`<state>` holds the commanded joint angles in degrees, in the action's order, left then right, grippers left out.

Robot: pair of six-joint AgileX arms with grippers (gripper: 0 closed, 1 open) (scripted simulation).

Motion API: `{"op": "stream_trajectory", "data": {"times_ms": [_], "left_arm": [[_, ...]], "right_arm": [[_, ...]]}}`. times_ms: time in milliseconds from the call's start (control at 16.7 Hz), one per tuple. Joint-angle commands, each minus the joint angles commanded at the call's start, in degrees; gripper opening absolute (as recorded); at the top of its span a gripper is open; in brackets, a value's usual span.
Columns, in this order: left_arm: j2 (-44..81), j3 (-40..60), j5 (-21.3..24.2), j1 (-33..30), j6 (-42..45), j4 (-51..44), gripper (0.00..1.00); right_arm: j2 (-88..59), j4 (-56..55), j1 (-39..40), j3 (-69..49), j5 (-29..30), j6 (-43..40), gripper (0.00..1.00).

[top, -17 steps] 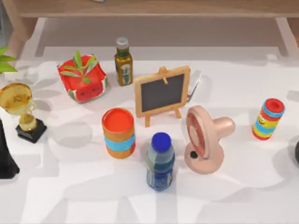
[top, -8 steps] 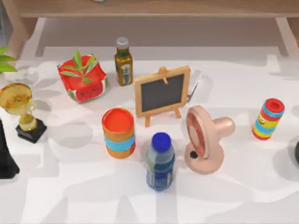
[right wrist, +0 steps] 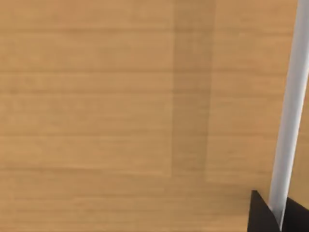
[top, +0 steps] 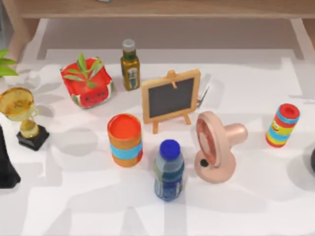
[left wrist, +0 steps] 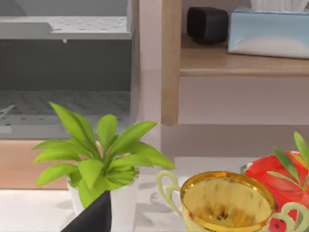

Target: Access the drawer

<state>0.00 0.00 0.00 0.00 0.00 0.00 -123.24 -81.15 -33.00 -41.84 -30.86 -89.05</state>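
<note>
A wooden panel (right wrist: 120,116), apparently the drawer's front, sits very close in the right wrist view. A silver handle bar (right wrist: 290,96) runs along it. My right gripper (right wrist: 279,215) is at the bar's lower end, black parts showing on both sides of the bar. In the top view, wooden furniture (top: 157,9) runs along the far edge and the right arm (top: 312,160) is a dark shape at the right edge. My left arm (top: 6,164) stays parked at the left edge. Its gripper (left wrist: 91,217) hangs just short of a gold trophy (left wrist: 227,203) and a potted plant (left wrist: 96,159).
The table holds a chalkboard easel (top: 171,97), a pink fan (top: 214,147), a blue-capped bottle (top: 169,169), an orange can (top: 125,139), an oil bottle (top: 129,65), a red planter (top: 87,82), a trophy (top: 22,115) and a striped can (top: 283,125).
Shadows on the table's right and front have shifted slightly. The objects on the table and the left arm have not moved.
</note>
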Motion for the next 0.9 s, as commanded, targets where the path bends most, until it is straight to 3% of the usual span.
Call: {"op": "stream_trajectory", "data": {"times_ms": [480,900], "left_arm": [[0.0,0.0,0.0,0.0,0.0,0.0,1.0],[0.0,0.0,0.0,0.0,0.0,0.0,1.0]], "right_arm": [[1.1,-2.0,-1.3,2.5,-1.1,0.0,0.0],[4.7,-8.8,-7.2,13.1,-7.2,0.1,0.0]]}}
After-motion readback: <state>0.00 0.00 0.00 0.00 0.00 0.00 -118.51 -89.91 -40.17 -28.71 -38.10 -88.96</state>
